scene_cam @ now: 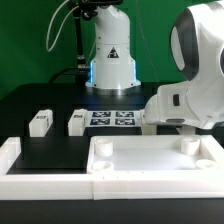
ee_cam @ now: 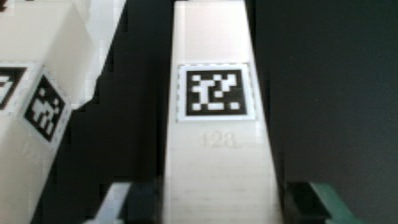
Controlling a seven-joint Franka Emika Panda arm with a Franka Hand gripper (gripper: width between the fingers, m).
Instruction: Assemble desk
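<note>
I've got pincer (ee_cam: pixel 215 205) straddling tagged leg block (ee_cam: pixel 219 95), can't tell if pinching; desk panel (scene_cam: pixel 140 183) lower ctr, ext view

The pincer (ee_cam: pixel 217 208) ends in two pale grey-green fingers (ee_cam: pixel 121 203) with squared tips. Above it, the arm (scene_cam: pixel 195 75) is glossy white, made of rounded shells with dark seams. Well behind the pincer, the white tapered base (scene_cam: pixel 100 65) bears a black triangle sticker (scene_cam: pixel 113 55), a glowing blue ring (scene_cam: pixel 112 84) and black cables (scene_cam: pixel 58 28).
</note>
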